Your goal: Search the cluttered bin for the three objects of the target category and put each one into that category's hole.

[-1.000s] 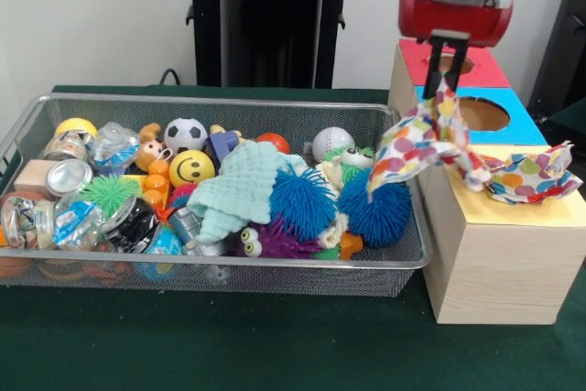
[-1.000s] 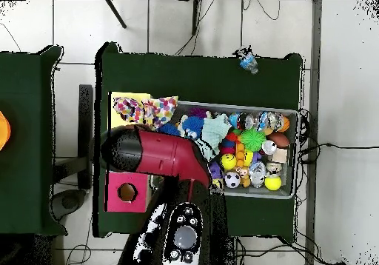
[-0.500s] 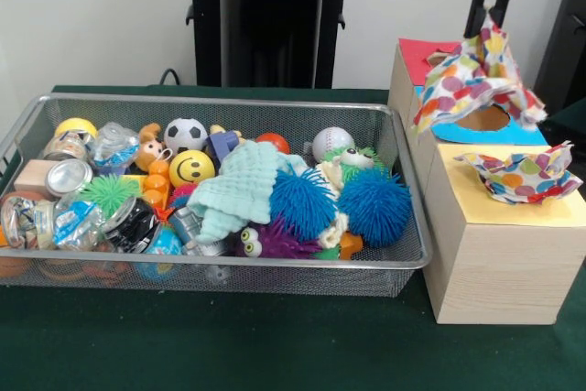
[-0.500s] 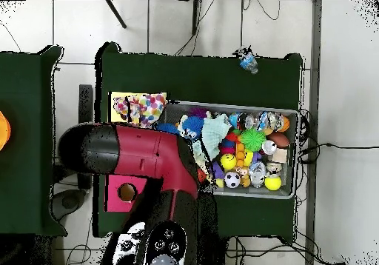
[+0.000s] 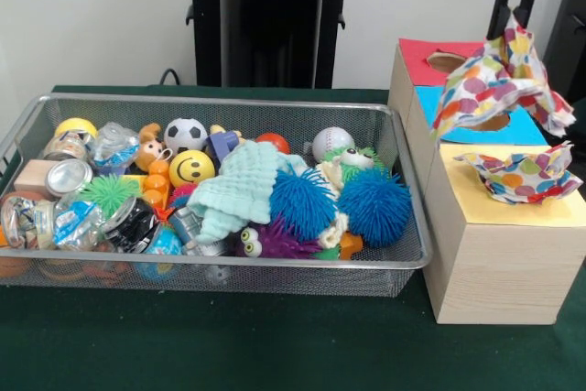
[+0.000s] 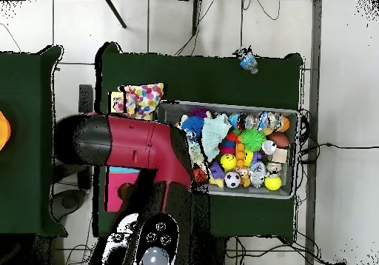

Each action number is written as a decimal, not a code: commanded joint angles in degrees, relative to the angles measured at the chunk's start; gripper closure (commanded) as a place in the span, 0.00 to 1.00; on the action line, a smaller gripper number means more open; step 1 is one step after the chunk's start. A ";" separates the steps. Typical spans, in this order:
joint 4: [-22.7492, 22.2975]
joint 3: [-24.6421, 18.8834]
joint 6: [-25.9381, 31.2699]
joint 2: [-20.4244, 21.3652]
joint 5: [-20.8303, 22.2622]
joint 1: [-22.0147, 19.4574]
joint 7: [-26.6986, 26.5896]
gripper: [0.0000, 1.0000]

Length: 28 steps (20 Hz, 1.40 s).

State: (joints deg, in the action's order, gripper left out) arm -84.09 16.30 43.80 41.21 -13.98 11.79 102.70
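Gripper [image 5: 515, 17]: jaws pinched on the spotted cloth [image 5: 502, 80], held above the wooden box [image 5: 494, 263].
Second cloth [image 5: 522, 176]: draped over the box's yellow section.
Step advice: cloth should be centred above the box's yellow section before release.

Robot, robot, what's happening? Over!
Gripper shut on dotted cloth, hanging over the blue hole. Second cloth lies on the yellow top. Nothing blocking.

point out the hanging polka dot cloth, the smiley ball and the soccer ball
hanging polka dot cloth [image 5: 494, 80], front view, on its dotted middle fold
smiley ball [image 5: 191, 168], front view, on its yellow face
soccer ball [image 5: 186, 134], front view, on its white front
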 commanded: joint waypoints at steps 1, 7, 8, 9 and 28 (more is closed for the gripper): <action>1.42 -1.73 -4.75 -7.79 -1.92 -0.04 17.76 1.00; 1.57 -2.76 -8.64 -10.82 -1.83 -0.01 17.61 1.00; 1.66 -2.83 -8.72 -11.00 -1.78 0.01 17.41 1.00; 1.59 -2.80 -8.66 -10.99 -1.83 0.05 17.38 1.00; 6.28 0.32 2.66 -8.32 -2.50 3.98 19.94 1.00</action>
State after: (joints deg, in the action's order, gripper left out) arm -80.39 17.28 38.07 32.68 -14.66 15.12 106.95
